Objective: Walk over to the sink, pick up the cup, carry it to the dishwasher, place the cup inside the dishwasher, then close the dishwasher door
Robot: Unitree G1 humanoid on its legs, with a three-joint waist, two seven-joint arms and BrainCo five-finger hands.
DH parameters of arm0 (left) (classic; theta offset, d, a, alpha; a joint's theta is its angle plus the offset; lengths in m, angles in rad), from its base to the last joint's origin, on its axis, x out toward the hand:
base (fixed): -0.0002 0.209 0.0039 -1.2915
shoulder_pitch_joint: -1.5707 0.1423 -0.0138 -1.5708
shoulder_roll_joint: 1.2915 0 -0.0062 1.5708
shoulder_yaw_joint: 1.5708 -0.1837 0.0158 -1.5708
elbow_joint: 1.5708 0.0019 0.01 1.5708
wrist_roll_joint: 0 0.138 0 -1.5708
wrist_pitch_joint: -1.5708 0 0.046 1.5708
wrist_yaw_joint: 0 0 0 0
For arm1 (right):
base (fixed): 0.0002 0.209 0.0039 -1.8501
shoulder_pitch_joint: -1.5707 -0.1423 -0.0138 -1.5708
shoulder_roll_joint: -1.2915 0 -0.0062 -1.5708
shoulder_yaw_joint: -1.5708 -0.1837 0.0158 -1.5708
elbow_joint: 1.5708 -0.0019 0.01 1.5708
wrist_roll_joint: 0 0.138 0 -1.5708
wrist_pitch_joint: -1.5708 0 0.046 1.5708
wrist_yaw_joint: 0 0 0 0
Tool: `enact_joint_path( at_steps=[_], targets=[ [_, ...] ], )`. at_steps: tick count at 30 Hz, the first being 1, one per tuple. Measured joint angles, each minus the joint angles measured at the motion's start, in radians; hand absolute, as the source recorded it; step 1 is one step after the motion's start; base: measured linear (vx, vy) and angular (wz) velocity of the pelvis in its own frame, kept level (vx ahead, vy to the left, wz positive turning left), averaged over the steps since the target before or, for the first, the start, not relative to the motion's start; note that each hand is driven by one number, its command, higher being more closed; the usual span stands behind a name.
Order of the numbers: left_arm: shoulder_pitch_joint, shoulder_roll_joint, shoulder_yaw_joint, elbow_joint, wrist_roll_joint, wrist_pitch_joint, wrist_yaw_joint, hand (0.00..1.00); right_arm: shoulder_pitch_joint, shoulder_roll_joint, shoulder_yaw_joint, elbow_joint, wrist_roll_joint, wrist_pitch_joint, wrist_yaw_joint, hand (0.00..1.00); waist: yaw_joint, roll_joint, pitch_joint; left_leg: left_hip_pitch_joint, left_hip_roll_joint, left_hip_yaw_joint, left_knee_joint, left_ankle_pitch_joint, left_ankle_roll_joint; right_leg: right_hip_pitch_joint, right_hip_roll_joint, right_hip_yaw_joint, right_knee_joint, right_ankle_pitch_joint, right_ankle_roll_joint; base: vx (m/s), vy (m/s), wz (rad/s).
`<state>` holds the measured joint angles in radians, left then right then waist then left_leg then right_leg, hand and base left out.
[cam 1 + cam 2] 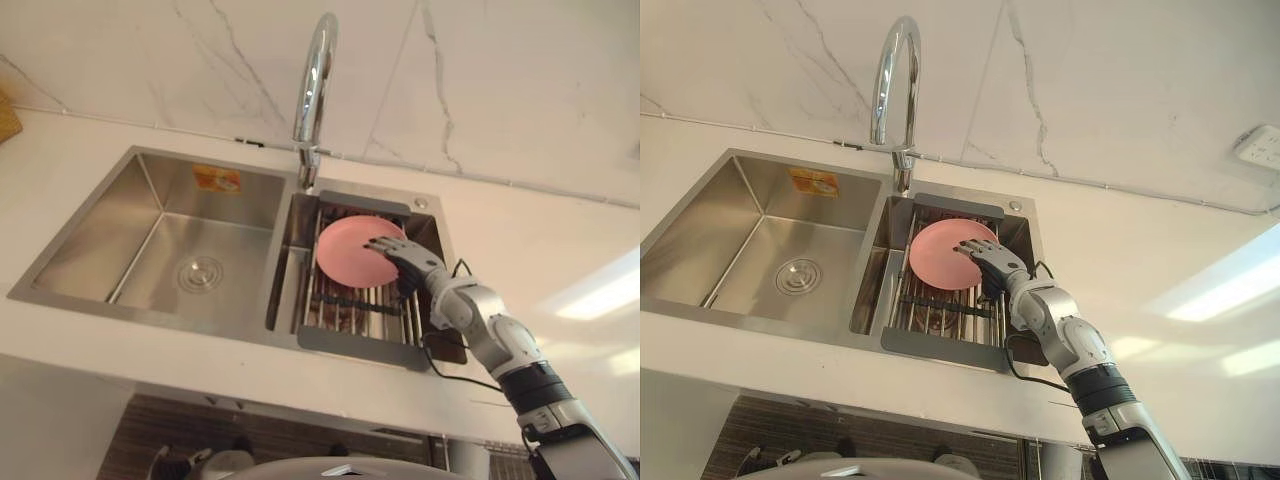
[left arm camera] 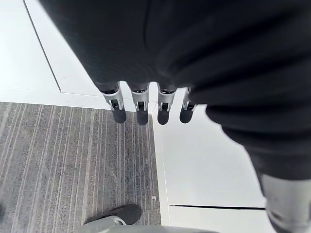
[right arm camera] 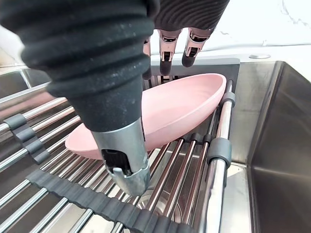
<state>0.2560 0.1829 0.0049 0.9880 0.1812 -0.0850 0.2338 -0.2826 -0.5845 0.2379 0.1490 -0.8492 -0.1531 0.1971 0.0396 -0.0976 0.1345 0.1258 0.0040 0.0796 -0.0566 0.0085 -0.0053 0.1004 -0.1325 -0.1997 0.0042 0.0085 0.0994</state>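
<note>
White bench (image 1: 570,250) across the head views, under a pale marbled wall (image 1: 480,80). Sunk into the bench, a steel double sink (image 1: 110,235), left basin bare down to its round drain. At the back, between the two basins, a curved chrome tap (image 1: 315,70).

Over the right basin, a roll-up rack (image 1: 345,312) of steel rods joined by dark cross strips. On the rods, a shallow pink dish (image 1: 345,252), lying tilted, hollow side up.

From the right, the right robot hand (image 1: 405,258) at the dish: fingers near straight and spread over its rim, dark tips at the pink surface, thumb apart at the near edge, just above the rods. Not clamped round the dish.

In the left wrist view, the left robot hand (image 2: 141,109): fingers straight, side by side in a row, hanging loose and holding nothing, above a grey striped floor (image 2: 58,160) and white panels (image 2: 204,165).
</note>
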Motion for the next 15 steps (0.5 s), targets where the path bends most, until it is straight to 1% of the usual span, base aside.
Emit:
enact_joint_path(
  at_steps=[2, 4, 7, 11, 15],
  targets=[
    [0.003, 0.0, 0.0, -0.004, 0.0, 0.001, 0.0, 0.0, -0.003, -0.001, 0.004, 0.03, -0.024, -0.005, -0.025, 0.0, 0.0, -0.001, -0.001, 0.0, 0.0, 0.0, -0.001, 0.001, 0.0, 0.0, 0.0, 0.0, 0.0, 0.0, 0.0, 0.0, 0.0, 0.0],
    [0.008, 0.0, 0.0, -0.013, 0.0, 0.001, 0.0, 0.0, -0.003, -0.001, 0.012, 0.036, -0.032, -0.004, -0.035, 0.0, 0.0, -0.001, -0.001, 0.0, 0.0, -0.001, -0.003, 0.003, 0.001, 0.0, 0.0, -0.001, -0.002, 0.001, 0.001, -0.02, -0.006, 0.0],
    [0.012, 0.0, 0.0, -0.032, 0.0, 0.002, 0.0, 0.0, -0.003, -0.001, 0.028, 0.037, -0.061, -0.016, -0.041, 0.0, 0.0, -0.001, -0.001, 0.0, -0.001, -0.002, -0.02, 0.014, 0.001, 0.0, 0.001, -0.003, -0.014, 0.01, 0.0, -0.02, -0.009, 0.01],
    [0.013, 0.0, 0.0, -0.033, 0.0, 0.002, 0.001, 0.0, -0.005, 0.0, 0.034, 0.068, -0.063, -0.021, -0.057, 0.0, 0.008, -0.002, -0.001, 0.0, -0.004, -0.003, -0.02, 0.016, 0.003, 0.001, -0.001, -0.004, -0.017, 0.013, 0.0, -0.03, -0.006, 0.0],
    [0.013, 0.0, 0.0, -0.033, 0.0, 0.002, 0.001, 0.0, -0.005, 0.0, 0.034, 0.068, -0.07, -0.021, -0.067, 0.0, 0.009, -0.001, -0.001, 0.0, -0.005, -0.005, -0.021, 0.018, 0.003, 0.0, -0.001, -0.004, -0.017, 0.013, 0.0, -0.03, -0.012, 0.01]
  ],
)
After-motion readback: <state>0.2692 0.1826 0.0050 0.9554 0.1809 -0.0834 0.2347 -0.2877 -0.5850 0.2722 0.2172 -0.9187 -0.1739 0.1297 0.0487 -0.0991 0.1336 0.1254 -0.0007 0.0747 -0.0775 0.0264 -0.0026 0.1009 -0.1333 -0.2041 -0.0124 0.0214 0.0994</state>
